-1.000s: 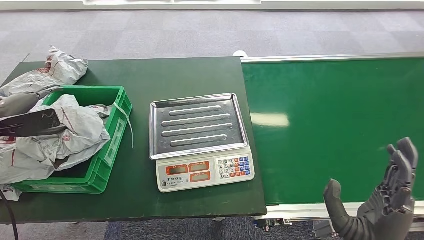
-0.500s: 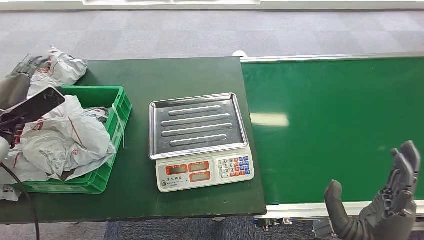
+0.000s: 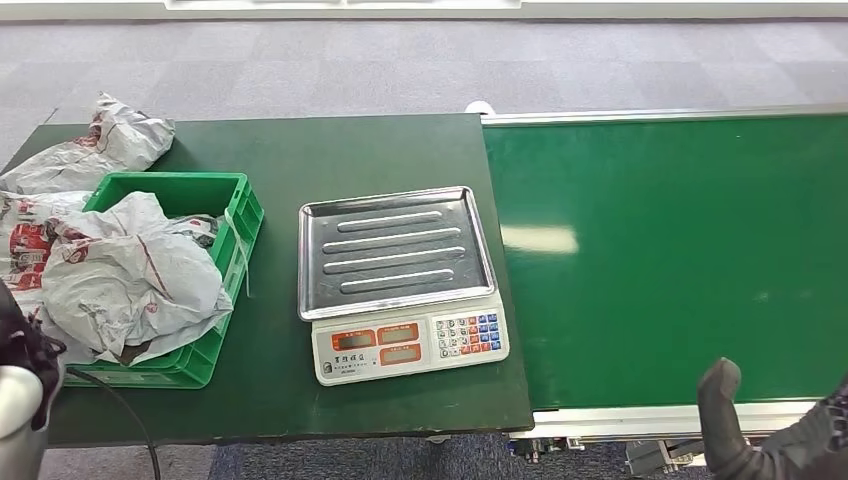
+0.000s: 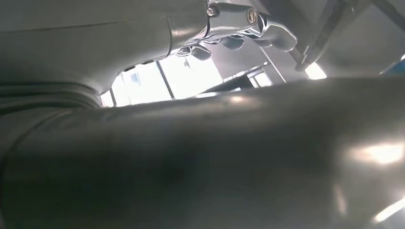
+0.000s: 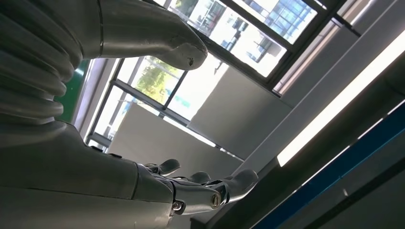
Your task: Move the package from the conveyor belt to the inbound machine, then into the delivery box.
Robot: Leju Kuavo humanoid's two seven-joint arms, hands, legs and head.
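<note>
Crumpled grey packages point(image 3: 130, 280) with red print are heaped in the green delivery box point(image 3: 235, 235) at the table's left. The inbound machine, a scale point(image 3: 400, 345), has a bare steel tray point(image 3: 395, 250). No package lies on the green conveyor belt point(image 3: 680, 250). My left arm point(image 3: 20, 400) hangs at the lower left corner, below the box. In the left wrist view my left hand point(image 4: 229, 28) has straight fingers and holds nothing. My right hand point(image 3: 725, 420) is low at the belt's near edge with its thumb up; its fingers point(image 5: 210, 191) and thumb are apart around nothing.
Another grey package point(image 3: 110, 140) lies on the dark green table point(image 3: 340, 150) behind the box, and one more point(image 3: 25, 225) lies at its left side. A black cable point(image 3: 110, 395) runs over the table's near left edge. Grey carpet lies beyond.
My left arm has pulled back from over the box to the lower left corner, leaving the packages settled there. My right hand has shifted until little but its thumb shows.
</note>
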